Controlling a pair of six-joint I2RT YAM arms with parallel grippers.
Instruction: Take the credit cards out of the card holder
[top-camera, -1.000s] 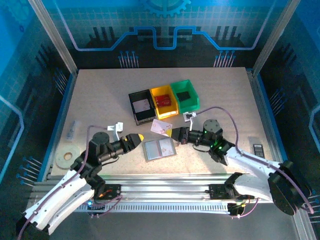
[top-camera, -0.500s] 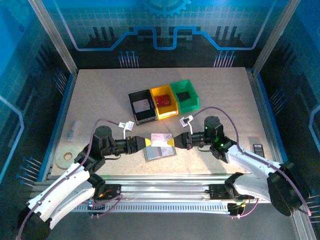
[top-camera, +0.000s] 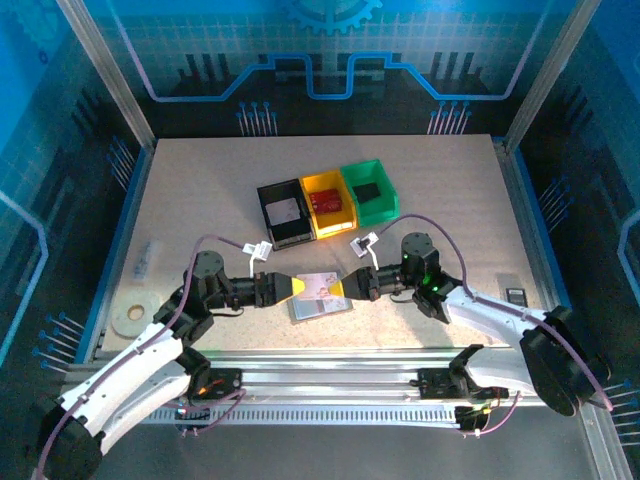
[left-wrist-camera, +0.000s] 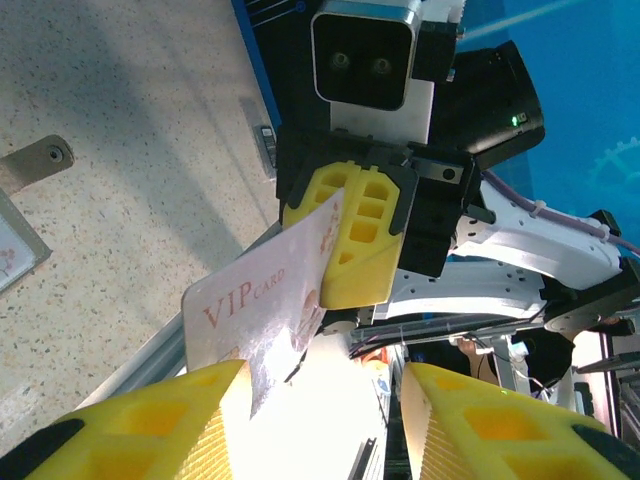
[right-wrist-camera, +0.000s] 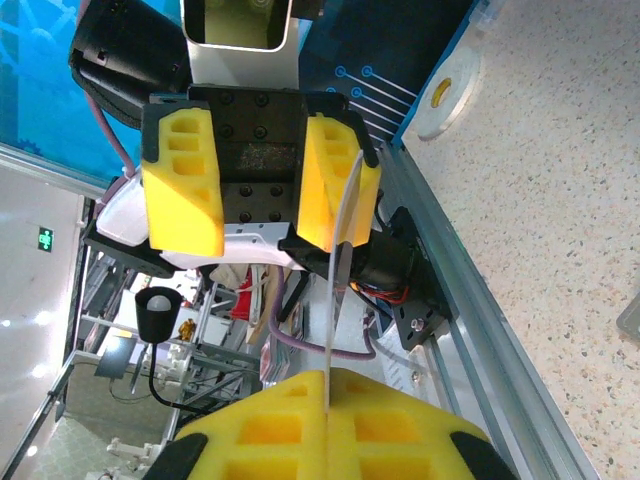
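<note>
Right tool (top-camera: 347, 289) clenched on credit card (left-wrist-camera: 265, 300) above card holder (top-camera: 320, 307); left tool (top-camera: 298, 288) parted around its free end — clamp flat faces fully before right releases.

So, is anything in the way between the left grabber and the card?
Nothing visible is in the way. The right gripper pinches the credit card, and its free end already reaches the open left gripper, beside one yellow finger.

One legible marking is found: "VIP CARD", printed in reddish letters on the whitish card (left-wrist-camera: 262, 300). A small green sign (right-wrist-camera: 45, 239) behind the desk is too small to be read.
</note>
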